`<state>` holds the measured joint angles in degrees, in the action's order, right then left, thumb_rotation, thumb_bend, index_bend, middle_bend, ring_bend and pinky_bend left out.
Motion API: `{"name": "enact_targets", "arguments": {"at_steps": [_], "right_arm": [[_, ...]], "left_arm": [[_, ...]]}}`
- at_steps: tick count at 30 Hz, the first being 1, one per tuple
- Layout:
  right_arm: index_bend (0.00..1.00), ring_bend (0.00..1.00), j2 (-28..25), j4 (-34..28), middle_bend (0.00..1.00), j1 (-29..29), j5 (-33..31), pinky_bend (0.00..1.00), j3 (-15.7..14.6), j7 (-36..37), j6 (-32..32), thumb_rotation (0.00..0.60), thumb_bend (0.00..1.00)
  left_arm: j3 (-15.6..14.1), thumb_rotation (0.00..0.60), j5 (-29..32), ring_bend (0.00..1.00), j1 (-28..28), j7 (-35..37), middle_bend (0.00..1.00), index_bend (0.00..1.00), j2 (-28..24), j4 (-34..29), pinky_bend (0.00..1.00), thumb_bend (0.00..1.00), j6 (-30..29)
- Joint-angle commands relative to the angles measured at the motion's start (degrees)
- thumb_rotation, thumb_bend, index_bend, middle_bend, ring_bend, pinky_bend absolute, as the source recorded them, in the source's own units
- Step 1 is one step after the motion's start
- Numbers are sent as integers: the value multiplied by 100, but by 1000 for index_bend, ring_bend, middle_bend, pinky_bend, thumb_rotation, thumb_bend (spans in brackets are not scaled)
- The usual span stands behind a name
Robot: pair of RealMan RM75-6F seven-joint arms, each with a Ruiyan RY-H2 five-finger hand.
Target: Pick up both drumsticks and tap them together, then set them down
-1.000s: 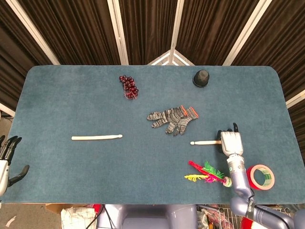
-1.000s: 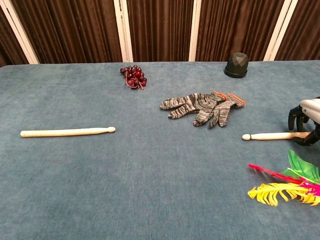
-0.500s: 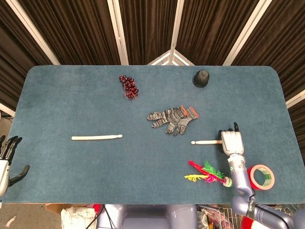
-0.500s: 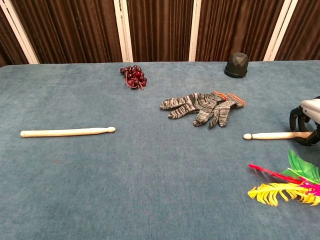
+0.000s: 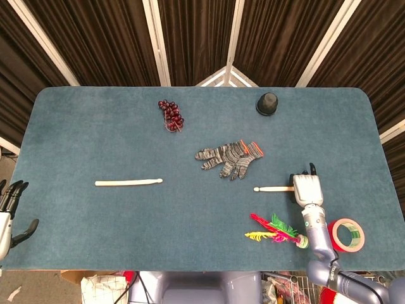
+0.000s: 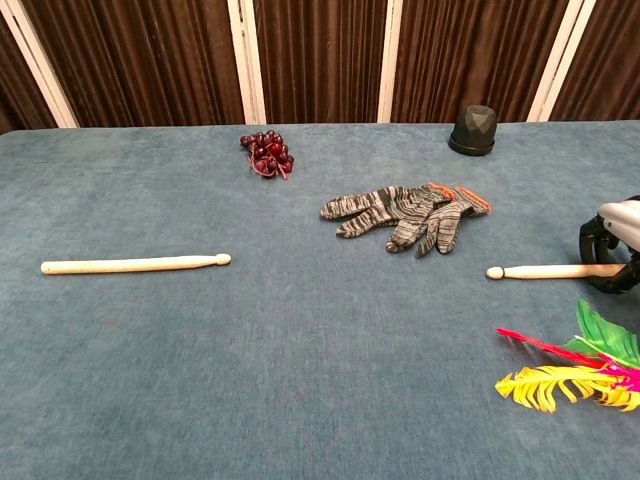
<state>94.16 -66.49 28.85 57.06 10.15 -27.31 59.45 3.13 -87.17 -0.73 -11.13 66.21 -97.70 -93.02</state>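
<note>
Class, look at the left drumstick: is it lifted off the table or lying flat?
Lying flat. The left drumstick rests along the table, with the left hand apart from it.

Even, bright overhead light; soft faint shadows; no glare; both views sharp; curtains dark.

Head cam looked steeply down on the whole worktop from above its near edge. Chest cam sat low, nearer, facing across. Both shared the gloves & surroundings.
</note>
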Motion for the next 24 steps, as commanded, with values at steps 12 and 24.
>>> {"name": "enact_targets", "arguments": {"at_steps": [12, 24], "right_arm": [[556, 351, -37, -93, 526, 24, 24, 36, 20, -76, 41, 600, 392], [605, 354, -58, -107, 532, 37, 14, 36, 3, -137, 21, 600, 395]], "left_arm": [[-7, 600, -9, 0, -6, 7, 113, 139, -11, -8, 0, 361, -10], [-6, 600, -3, 0, -6, -2, 114, 140, -6, -12, 0, 361, -11]]}}
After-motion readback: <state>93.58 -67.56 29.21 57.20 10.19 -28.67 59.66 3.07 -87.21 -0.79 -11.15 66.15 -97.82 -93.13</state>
